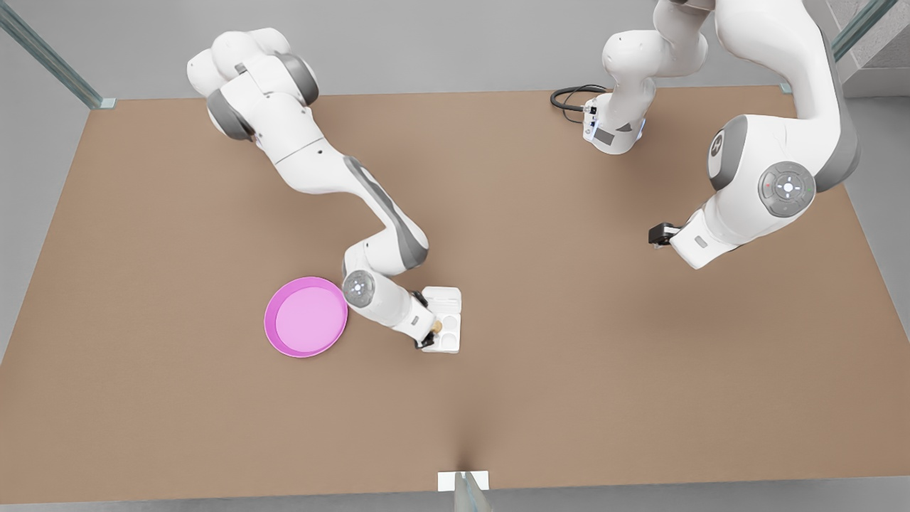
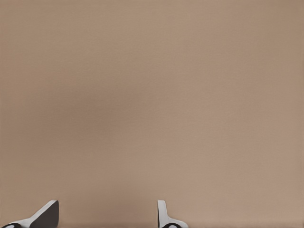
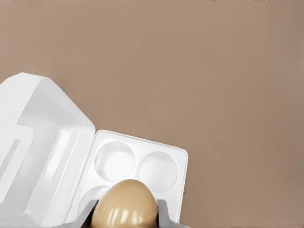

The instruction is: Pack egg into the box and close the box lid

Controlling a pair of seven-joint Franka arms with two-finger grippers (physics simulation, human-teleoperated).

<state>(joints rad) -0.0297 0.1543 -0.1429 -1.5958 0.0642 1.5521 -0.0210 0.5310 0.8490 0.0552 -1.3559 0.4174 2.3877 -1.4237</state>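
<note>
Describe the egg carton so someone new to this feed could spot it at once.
On the brown table, find the round pink plate near the middle; the box lies just to its right in the front view, beyond the right gripper holding the egg over it. It is the small white tray with four round cups, its box lid lying open.
</note>
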